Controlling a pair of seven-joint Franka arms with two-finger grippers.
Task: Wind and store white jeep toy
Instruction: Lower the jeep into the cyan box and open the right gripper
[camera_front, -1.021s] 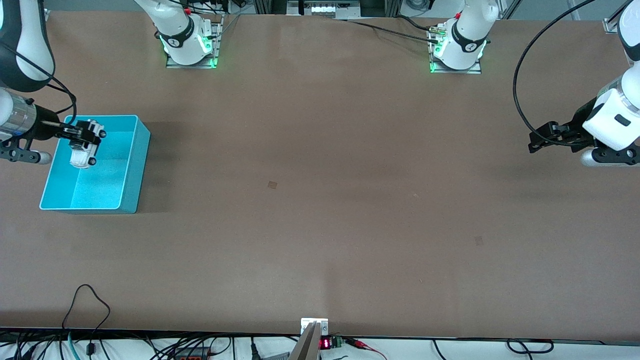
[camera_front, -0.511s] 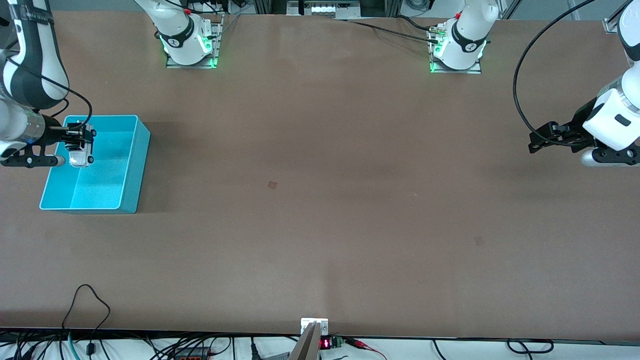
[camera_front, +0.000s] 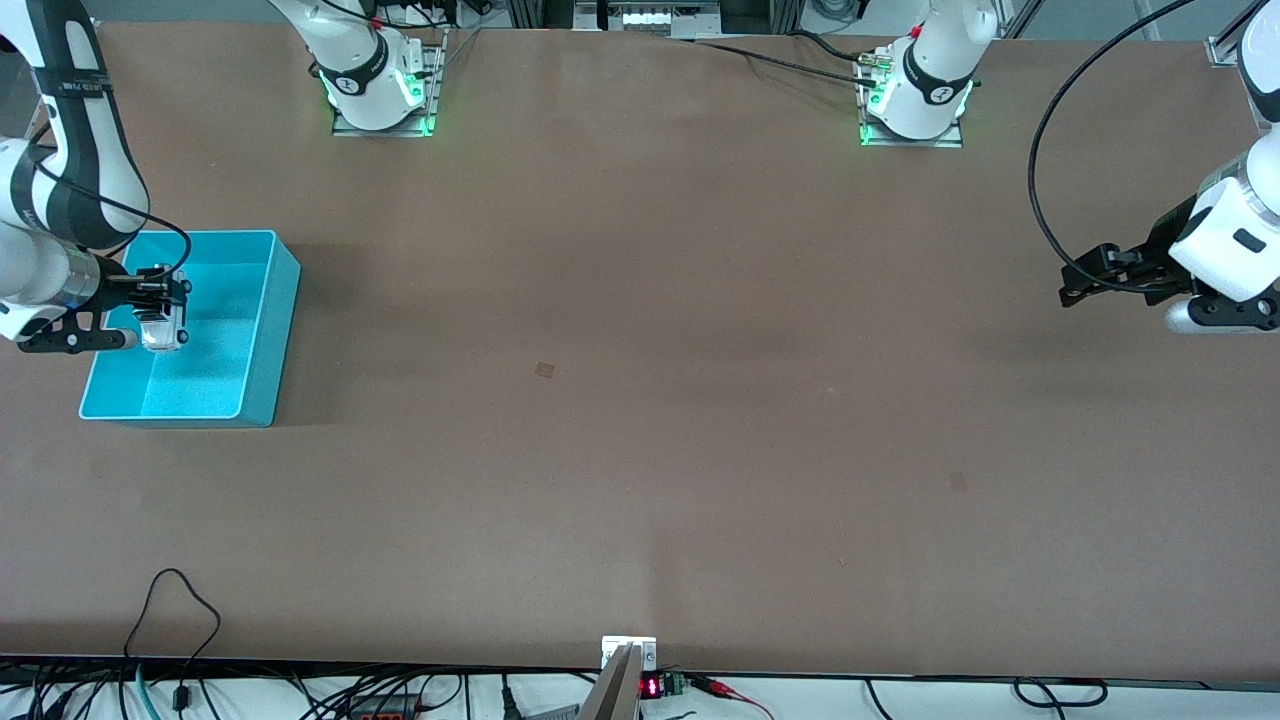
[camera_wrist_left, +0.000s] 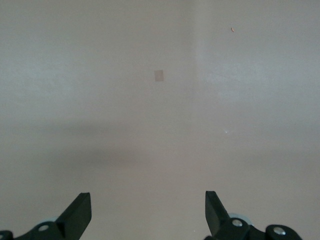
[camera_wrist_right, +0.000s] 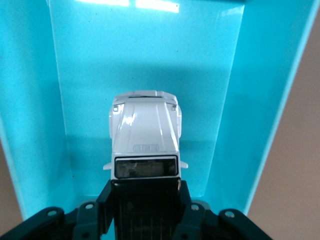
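White jeep toy (camera_wrist_right: 145, 137) in right pincer (camera_wrist_right: 145, 200) over turquoise bin (camera_front: 262, 330); writing unreadable.

The right gripper (camera_front: 152, 297) sinks lower into the turquoise bin (camera_front: 262, 345), drifting toward six o'clock in the front view; the white jeep toy (camera_front: 162, 328) it clamps descends with it, closer to the bin's floor.

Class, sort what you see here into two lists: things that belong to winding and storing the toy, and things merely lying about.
Belongs to the job:
white jeep toy, gripped over the bin
right gripper, shut on the toy
turquoise bin

Lying about:
left gripper, waiting with jaws open over bare table
black cable at the table's front edge
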